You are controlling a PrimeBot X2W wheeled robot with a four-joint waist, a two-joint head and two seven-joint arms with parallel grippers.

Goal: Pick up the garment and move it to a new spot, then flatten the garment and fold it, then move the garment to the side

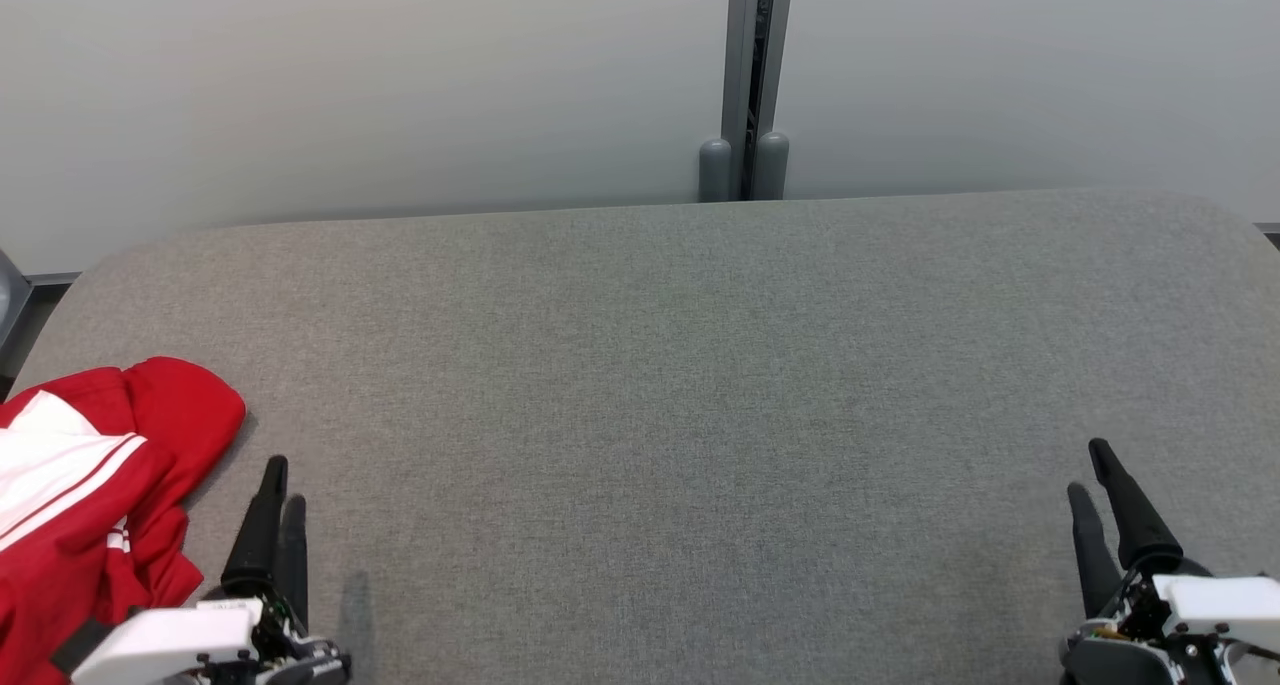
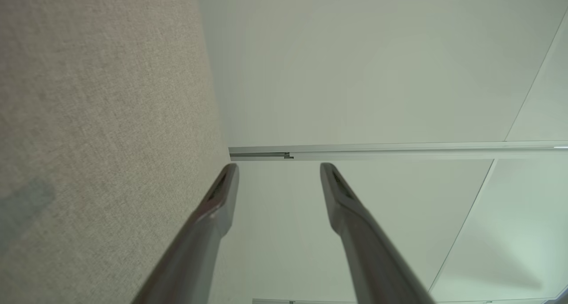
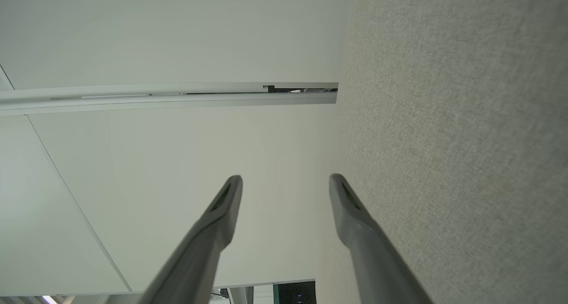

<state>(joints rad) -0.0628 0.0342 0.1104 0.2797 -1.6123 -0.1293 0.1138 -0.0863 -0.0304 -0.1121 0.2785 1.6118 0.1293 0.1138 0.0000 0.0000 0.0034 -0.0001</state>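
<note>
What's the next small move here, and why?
Probably swing the left gripper leftward onto the red-and-white garment: it lies bunched at the left edge of the table, right beside that gripper. Both grippers stand open and empty, and the right gripper is far across the table.

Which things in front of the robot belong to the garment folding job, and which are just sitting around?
For the job:
- red and white garment, bunched up at the left of the table
- grey table
- left hand and right hand, both open and empty

Just there:
- pale wall
- grey post behind the table
</note>
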